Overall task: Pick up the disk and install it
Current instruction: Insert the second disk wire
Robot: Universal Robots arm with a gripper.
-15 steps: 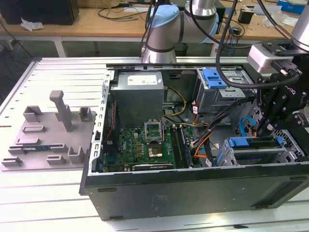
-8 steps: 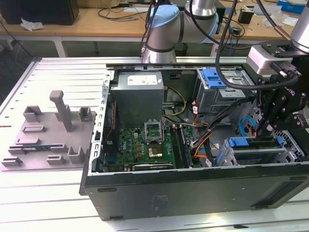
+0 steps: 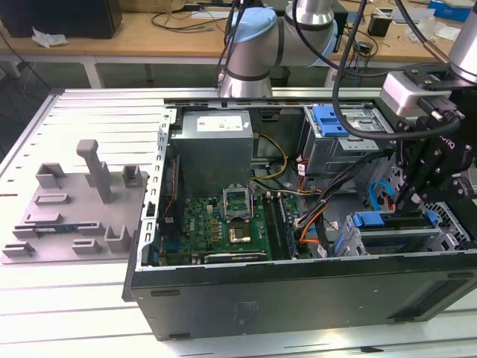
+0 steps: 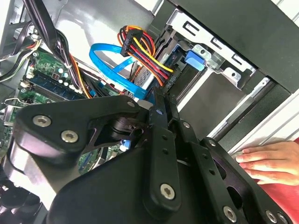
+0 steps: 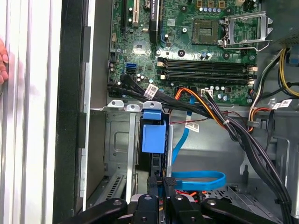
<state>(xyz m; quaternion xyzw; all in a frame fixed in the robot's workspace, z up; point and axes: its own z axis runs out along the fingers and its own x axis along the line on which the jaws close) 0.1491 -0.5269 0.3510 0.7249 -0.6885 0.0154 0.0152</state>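
At the far left of the exterior view a grey fixture plate (image 3: 74, 205) lies on the slatted worktop (image 3: 67, 313). In the middle, the open computer case (image 3: 298, 291) shows its green motherboard (image 3: 223, 227) and grey power-supply box (image 3: 216, 145). At lower right the disk (image 3: 395, 237), in its blue carrier, sits in the drive cage. Just above it the black claw (image 3: 406, 198) has its fingers (image 5: 161, 184) drawn together, tips at the disk's edge; whether they pinch it I cannot tell. In the second wrist view's lower right corner, a person's hand (image 4: 271, 161) rests beside the case.

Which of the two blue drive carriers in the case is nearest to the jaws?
The lower carrier, beside the gripper near the case's front; the other sits farther back, by the power supply.
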